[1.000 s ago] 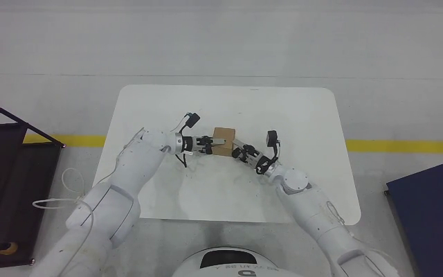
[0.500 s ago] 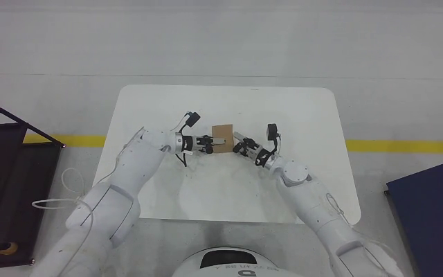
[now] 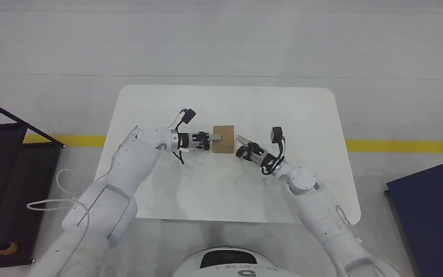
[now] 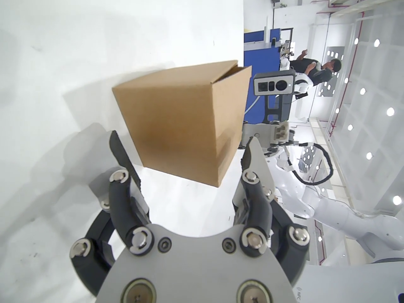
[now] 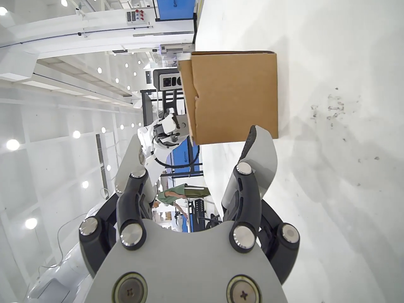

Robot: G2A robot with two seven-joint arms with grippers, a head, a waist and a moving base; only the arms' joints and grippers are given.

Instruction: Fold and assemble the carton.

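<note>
Small brown cardboard carton (image 3: 223, 137) stood between two wide-open grippers
The flapped face is turned up, one flap slightly raised; no long axis can be made out. A carton corner is framed by the left gripper (image 4: 182, 146), spread wide with nothing gripped. The right gripper (image 5: 194, 141) is held just beside the opposite face; contact cannot be judged

Carton (image 4: 176, 118) is noted as plain brown cardboard, matt and slightly fibrous, with raw cut edges. Table (image 5: 331, 48) is noted as white, smooth and matt, scuffed with grey marks. Left gripper (image 4: 182, 140) and right gripper (image 5: 192, 140) are built of brushed grey metal plates, black plastic links, shiny screws.
</note>
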